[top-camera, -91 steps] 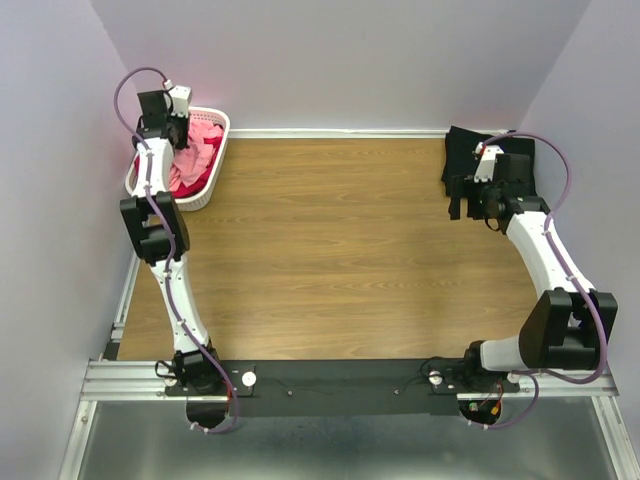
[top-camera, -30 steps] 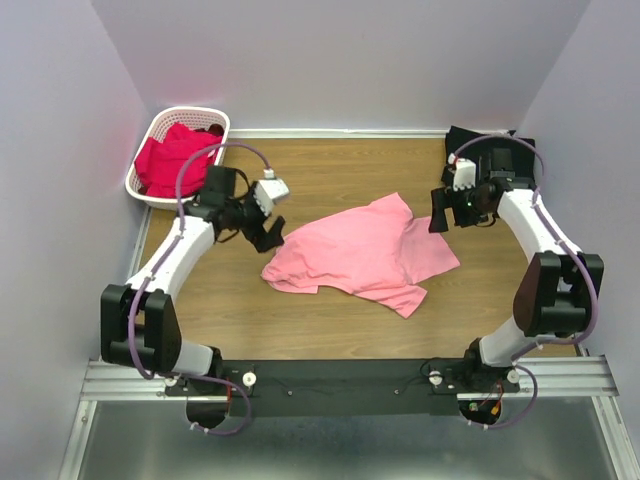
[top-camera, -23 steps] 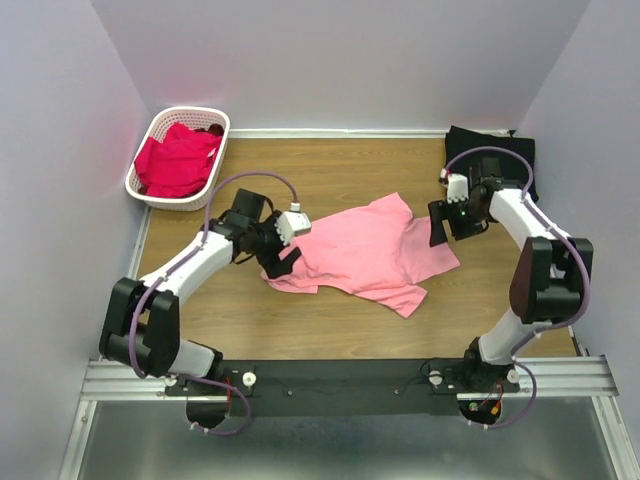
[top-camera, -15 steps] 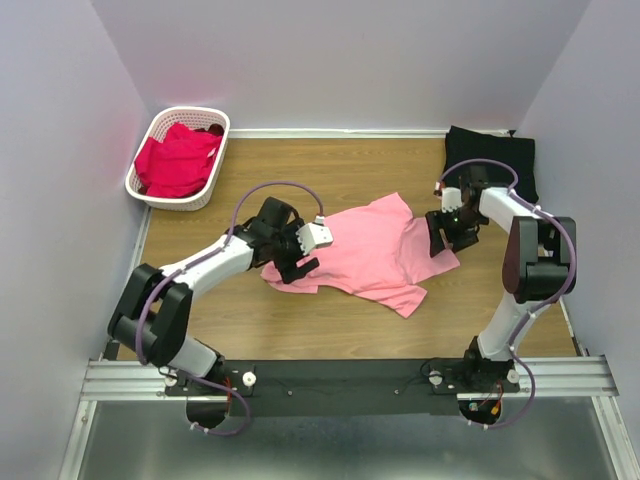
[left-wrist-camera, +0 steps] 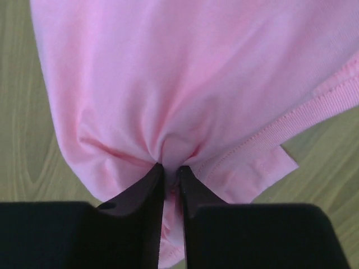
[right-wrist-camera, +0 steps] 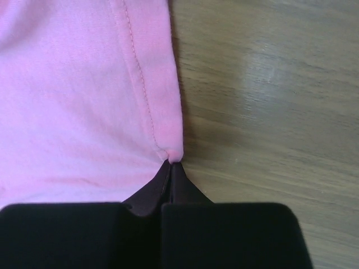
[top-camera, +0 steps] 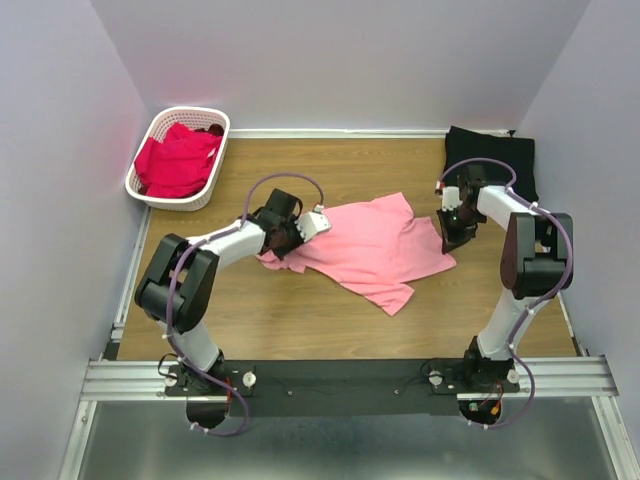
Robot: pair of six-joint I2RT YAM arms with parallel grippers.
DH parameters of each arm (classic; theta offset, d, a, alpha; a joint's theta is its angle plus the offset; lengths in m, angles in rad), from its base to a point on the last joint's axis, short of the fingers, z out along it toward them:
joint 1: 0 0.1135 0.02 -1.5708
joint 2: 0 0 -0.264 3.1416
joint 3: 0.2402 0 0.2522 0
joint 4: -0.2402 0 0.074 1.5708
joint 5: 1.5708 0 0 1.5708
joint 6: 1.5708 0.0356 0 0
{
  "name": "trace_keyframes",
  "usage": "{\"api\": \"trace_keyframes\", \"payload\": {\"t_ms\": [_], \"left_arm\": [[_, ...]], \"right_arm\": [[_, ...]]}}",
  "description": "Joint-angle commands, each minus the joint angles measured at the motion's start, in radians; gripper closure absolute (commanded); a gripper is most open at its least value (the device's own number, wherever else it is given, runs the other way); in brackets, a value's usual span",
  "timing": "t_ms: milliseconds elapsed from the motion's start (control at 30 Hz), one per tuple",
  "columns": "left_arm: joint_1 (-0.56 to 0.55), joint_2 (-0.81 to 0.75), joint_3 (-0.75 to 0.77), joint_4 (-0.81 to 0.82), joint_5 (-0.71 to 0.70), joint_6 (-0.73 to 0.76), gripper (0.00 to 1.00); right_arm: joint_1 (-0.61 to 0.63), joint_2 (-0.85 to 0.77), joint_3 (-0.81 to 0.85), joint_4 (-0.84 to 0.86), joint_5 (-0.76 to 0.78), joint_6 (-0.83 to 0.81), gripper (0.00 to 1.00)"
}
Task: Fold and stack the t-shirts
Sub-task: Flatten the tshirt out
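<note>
Left arm (top-camera: 232, 238) and right arm (top-camera: 497, 202) look the same: white tube links, chunky black joints, a purple cable (top-camera: 285, 178) looping off each, pointy black fingers (left-wrist-camera: 140, 193).

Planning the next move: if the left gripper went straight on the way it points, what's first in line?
The pink t-shirt: the left gripper has its jaws shut on a bunch of it, and more of its fabric fills the path ahead. The table probably lies just under; depth unclear.

Black t-shirt (top-camera: 500, 150) partly behind right arm (top-camera: 507, 207); basket's (top-camera: 150, 192) red tees (top-camera: 175, 160) uncountable.
</note>
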Motion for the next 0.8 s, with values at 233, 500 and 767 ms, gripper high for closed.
{"api": "trace_keyframes", "payload": {"t_ms": [233,500,767], "left_arm": [[0.246,0.133,0.495,-0.176,0.101,0.031,0.94],[0.184,0.015,0.524,-0.199,0.377,0.055,0.38],[0.013,-0.253,0.190,0.197,0.698,-0.291,0.14]], "right_arm": [[-0.015,-0.110,0.174,-0.022,-0.293,0.086,0.99],[-0.014,-0.208,0.099,-0.062,-0.606,0.112,0.99],[0.012,-0.338,-0.005,0.097,-0.937,0.345,1.00]]}}
